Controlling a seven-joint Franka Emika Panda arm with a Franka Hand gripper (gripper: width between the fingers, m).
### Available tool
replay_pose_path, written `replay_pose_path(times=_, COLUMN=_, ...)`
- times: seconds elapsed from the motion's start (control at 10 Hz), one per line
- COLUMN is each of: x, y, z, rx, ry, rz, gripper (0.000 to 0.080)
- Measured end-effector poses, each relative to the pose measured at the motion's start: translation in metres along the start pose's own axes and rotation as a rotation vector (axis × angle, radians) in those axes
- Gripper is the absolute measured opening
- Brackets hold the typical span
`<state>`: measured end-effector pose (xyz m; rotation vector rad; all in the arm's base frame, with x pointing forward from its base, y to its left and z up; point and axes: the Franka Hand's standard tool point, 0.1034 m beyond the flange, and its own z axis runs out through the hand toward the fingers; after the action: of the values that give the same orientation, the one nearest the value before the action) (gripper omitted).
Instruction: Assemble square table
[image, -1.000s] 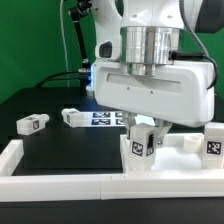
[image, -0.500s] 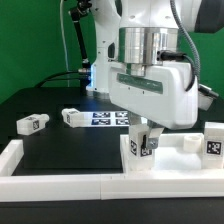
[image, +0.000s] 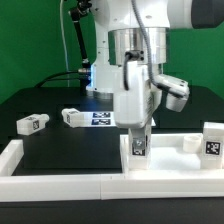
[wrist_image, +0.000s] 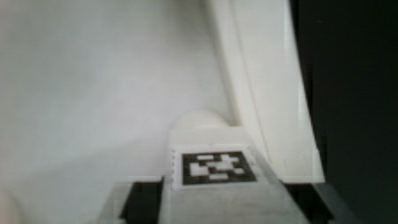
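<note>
Exterior view: the claw (image: 137, 140) points straight down, pinching a leg (image: 138, 152) that stands upright at the tabletop's (image: 170, 162) corner on the exterior view's left. A second leg (image: 213, 140) stands at the far right. Two loose legs (image: 32, 123) (image: 72, 117) lie on the black table (image: 60, 145).

Wrist view: that leg (wrist_image: 217, 165) sits snug between the fingers (wrist_image: 146, 200), tag facing the camera, right by the tabletop (wrist_image: 89, 80) rim.

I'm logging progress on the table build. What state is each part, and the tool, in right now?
tool: shut on held leg.
held leg: upright, at the tabletop's corner.
tabletop: lying flat.
right leg: upright, set in the tabletop.
far-left leg: lying on the black table, free.
middle leg: lying on the black table, free.
</note>
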<state>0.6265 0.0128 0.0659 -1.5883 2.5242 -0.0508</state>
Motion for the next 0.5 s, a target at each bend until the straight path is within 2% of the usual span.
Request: replay_pose_path(times=0.5, x=-0.0005, y=-0.0014, z=0.0008, rx=0.011, ry=-0.011, rz=0.298, gripper=0.0288)
